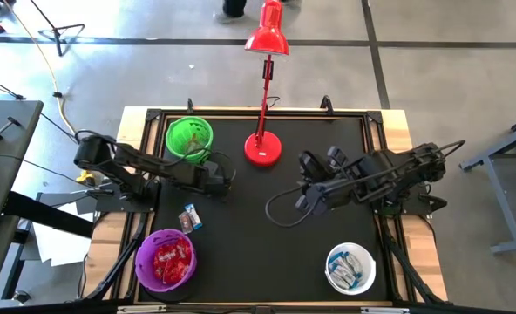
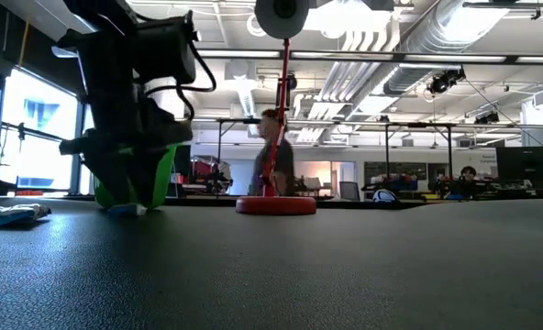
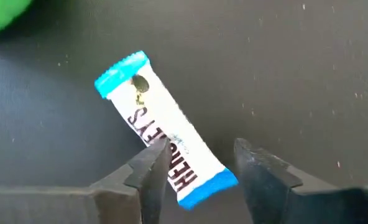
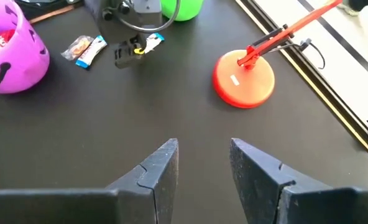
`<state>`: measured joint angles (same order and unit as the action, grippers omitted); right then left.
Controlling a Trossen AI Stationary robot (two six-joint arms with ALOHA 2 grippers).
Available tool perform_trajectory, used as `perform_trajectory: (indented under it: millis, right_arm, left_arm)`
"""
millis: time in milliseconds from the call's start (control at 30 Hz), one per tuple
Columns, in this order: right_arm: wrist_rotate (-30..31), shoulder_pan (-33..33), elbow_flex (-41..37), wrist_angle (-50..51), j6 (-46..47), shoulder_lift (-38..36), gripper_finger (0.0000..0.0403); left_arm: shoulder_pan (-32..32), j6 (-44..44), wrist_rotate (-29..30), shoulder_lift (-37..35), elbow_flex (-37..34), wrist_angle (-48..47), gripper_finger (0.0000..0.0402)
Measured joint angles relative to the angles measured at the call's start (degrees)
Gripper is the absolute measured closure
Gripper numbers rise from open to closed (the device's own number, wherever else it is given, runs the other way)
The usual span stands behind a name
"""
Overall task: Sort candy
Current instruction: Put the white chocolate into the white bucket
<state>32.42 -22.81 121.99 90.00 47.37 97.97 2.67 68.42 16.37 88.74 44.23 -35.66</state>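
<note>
A blue-and-white wrapped candy lies flat on the black mat beside the green bowl. My left gripper is open and low over it, one finger on either side of the candy's nearer end. The right wrist view shows that gripper with the candy at its tips. The low view shows it down at the mat. Two more candies lie loose on the mat near the purple bowl. My right gripper is open and touches nothing, above the mat right of centre. My left gripper comes at the candy from above, pointing down, its fingers across the candy's nearer end. One fingertip overlaps the wrapper's edge. Whether it touches the wrapper I cannot tell. The candy lies flat on the mat.
The red lamp stands on its round base at the far middle of the mat, its pole leaning over the far edge. The purple bowl holds red candies; the white bowl holds blue-and-white ones. The mat's middle is bare. People show in the room behind.
</note>
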Motion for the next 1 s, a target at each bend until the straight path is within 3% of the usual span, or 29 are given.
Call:
perform_trajectory:
  millis: [267,600,1000]
  right_arm:
    - [0.7,0.3,0.0,0.0,-1.2,0.0,0.0261]
    - [2.1,1.3,0.0,0.0,-1.1,0.0,0.0261]
    - [2.1,2.6,0.0,0.0,-1.0,0.1,0.0261]
  left_arm:
    - [-1.3,-0.3,5.4,3.3,0.1,-0.3,0.0222]
    - [-1.6,-0.7,4.5,3.9,0.0,-0.7,0.0235]
    - [-1.6,0.4,3.4,3.9,0.3,-1.6,0.0358]
